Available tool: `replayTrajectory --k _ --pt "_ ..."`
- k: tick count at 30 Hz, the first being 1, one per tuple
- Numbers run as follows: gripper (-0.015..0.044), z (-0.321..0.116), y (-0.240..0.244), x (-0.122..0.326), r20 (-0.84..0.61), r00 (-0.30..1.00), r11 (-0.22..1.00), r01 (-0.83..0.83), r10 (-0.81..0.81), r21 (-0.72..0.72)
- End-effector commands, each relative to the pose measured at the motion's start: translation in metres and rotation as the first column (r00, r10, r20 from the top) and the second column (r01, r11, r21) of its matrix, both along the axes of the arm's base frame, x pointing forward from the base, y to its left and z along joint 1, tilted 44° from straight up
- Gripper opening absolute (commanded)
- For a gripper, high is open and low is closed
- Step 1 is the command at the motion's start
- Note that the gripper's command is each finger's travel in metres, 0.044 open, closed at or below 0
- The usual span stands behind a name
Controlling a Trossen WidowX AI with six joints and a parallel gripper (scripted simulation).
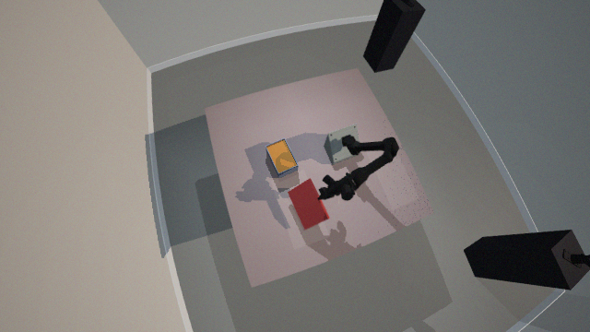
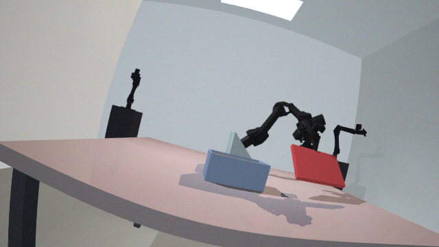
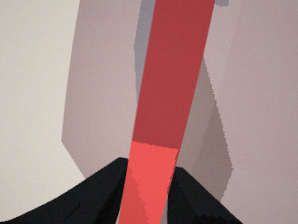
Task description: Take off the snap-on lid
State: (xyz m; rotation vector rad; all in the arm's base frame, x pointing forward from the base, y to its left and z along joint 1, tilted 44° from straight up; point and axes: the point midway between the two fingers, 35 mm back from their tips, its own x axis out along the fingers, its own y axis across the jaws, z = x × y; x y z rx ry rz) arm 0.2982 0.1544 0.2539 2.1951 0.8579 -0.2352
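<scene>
- The room: a plain beige wall (image 1: pixel 55 184) (image 2: pixel 62 68) rises well beyond the storage box, on the box's left in the top view.
- The worktop (image 1: pixel 258 265) (image 2: pixel 103 171) (image 3: pixel 100 65): pinkish, with the box standing upright on it and shadows falling around the box.
- The arm (image 1: pixel 375 166) (image 2: pixel 271 121): the only one at work here, it reaches out from its mount (image 1: pixel 346 154) (image 2: pixel 236 149) to the right of the box in the top view, then bends round to the lid.
- The storage box (image 1: pixel 288 173) (image 2: pixel 236 173): blue outside, orange within, its top uncovered.
- The lid (image 1: pixel 308 204) (image 2: pixel 318 167) (image 3: pixel 172 75): red, raised and tilted beside the box, below and right of it from above. Its long axis runs roughly parallel to the box's own. I judge it clear enough of the box to be lowered without a knock; its tilt must be levelled, right side up, before it rests.
- The fingers (image 1: pixel 320 195) (image 2: pixel 310 146): closed on the lid's long edge, the one away from the box, near its middle. The lid extends from them leftward in the top view, so the coming turn should swing that free side level; letting go while tilted could flip or drop it.
</scene>
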Motion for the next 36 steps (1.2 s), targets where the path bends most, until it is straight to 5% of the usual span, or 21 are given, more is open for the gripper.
replayTrajectory --k 1,36 --pt "0.0 -0.002 0.0 0.001 0.002 1.0 1.0 0.014 -0.014 0.001" --pt "0.0 -0.022 0.02 0.001 0.002 1.0 1.0 0.014 -0.014 0.003"
